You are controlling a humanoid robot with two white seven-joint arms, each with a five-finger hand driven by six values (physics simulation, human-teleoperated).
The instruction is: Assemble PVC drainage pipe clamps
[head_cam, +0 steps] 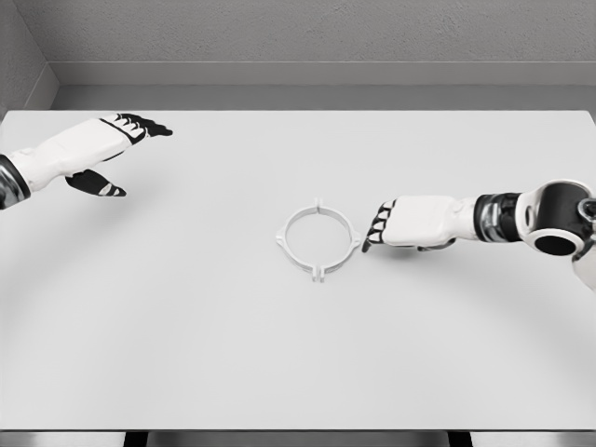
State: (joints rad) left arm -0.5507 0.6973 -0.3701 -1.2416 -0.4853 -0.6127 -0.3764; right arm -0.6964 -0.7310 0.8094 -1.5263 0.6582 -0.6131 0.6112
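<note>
A bare test bench in a plain grey room

A wide white tabotop is wrongBare test room, more lab than workshop

A wide white tabletop (186, 354) fills the space; plain grey walls (279, 37) rise on the far side.

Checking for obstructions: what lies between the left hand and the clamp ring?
Nothing: in the head view, only bare white table runs from the left hand to the clamp ring.

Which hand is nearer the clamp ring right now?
Right. The right hand sits just beside the clamp ring, fingertips at its right edge. The left hand is far off, near the table's back-left corner.
</note>
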